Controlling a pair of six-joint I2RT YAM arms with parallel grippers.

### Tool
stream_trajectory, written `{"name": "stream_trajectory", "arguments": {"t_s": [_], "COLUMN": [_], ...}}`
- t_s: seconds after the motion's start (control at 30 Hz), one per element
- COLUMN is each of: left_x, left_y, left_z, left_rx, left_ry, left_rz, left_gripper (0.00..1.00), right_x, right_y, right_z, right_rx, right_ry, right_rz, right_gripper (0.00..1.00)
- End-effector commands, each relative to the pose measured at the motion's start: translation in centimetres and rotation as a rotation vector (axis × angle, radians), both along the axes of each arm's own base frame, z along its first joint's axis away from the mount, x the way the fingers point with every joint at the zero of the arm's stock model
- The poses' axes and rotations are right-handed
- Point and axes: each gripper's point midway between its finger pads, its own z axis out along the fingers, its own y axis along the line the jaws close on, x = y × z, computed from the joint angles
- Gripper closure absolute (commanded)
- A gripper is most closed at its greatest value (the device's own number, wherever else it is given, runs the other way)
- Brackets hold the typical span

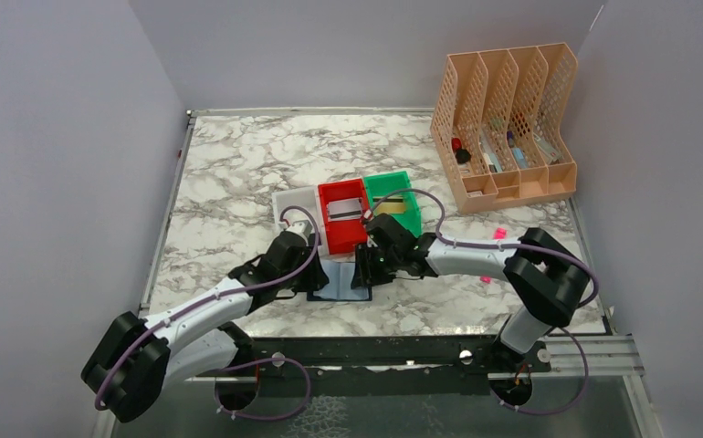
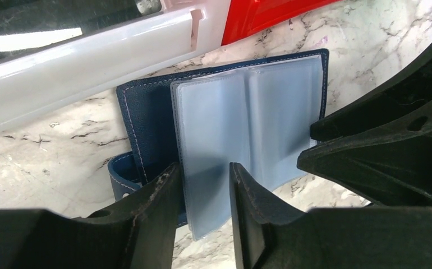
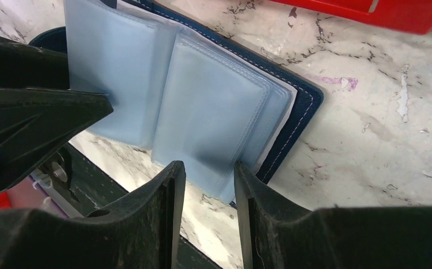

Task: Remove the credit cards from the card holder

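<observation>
card holder open, sleeves between fingers

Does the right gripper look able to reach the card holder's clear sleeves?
Likely yes: the right gripper is at the card holder, jaws apart over the edge of the sleeves, nothing between.

Your two arms are the same build. The left arm and right arm each have glossy white link shells between chunky matte black joint housings, with a big boxy black block further back. A thin purple cable runs along each one in loose loops. Up close, the left fingers and right fingers are matte black plastic wedges, a bit scuffed, with pale speckles on the inner edges.
</observation>
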Motion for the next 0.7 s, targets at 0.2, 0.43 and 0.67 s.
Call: {"name": "stream_trajectory", "arguments": {"t_s": [0.2, 0.43, 0.67], "left_x": [-1.3, -2.1, -2.0], "left_y": [0.7, 0.8, 0.7], "left_z": [-2.1, -2.6, -2.4], "left_rx": [0.051, 0.027, 0.008], "left_ry": [0.055, 0.067, 0.058], "left_rz": [-0.025, -0.021, -0.014], "left_gripper": [0.82, 0.88, 0.90], "right_x": [-0.2, -0.3, 0.0], "right_y": [3.2, 6.6, 8.1], "right_z": [0.4, 4.6, 6.9], "right_rx": [0.121, 0.318, 0.381], "right_ry": [0.061, 0.066, 0.046], "right_rz": [0.020, 0.083, 0.137], "right_gripper": [0.57, 0.56, 0.56]}}
